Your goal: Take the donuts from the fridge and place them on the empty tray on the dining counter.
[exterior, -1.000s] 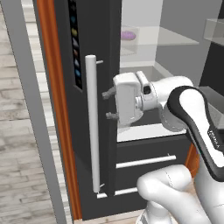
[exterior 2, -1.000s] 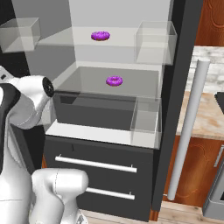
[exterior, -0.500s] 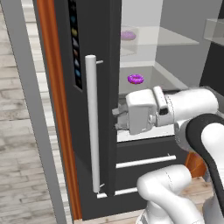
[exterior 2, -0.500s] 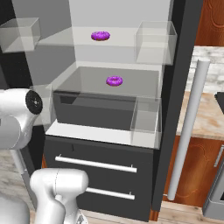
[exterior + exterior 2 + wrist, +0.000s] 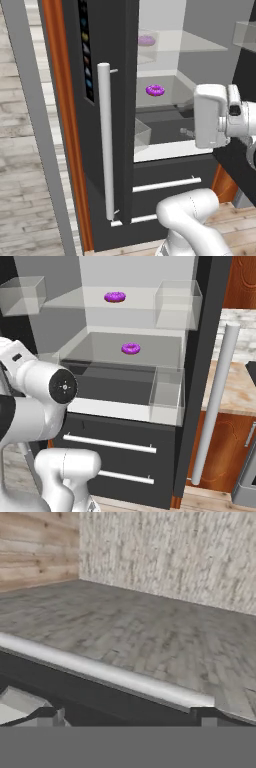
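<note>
Hanging wide open, gripper point(image 5: 186, 133) holds nothing.

Purple-iced donuts point(image 5: 130, 348) sit in the dark fridge point(image 5: 122, 150) with its white handle point(image 5: 105, 145).

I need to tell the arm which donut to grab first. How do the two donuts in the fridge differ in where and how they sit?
The upper donut lies on the higher glass shelf, further left in the right base view; the lower donut lies one shelf down, further right. In the left base view the upper donut shows dimly through a clear bin, while the lower donut is in plain sight. Both are purple-iced rings lying flat.
</note>
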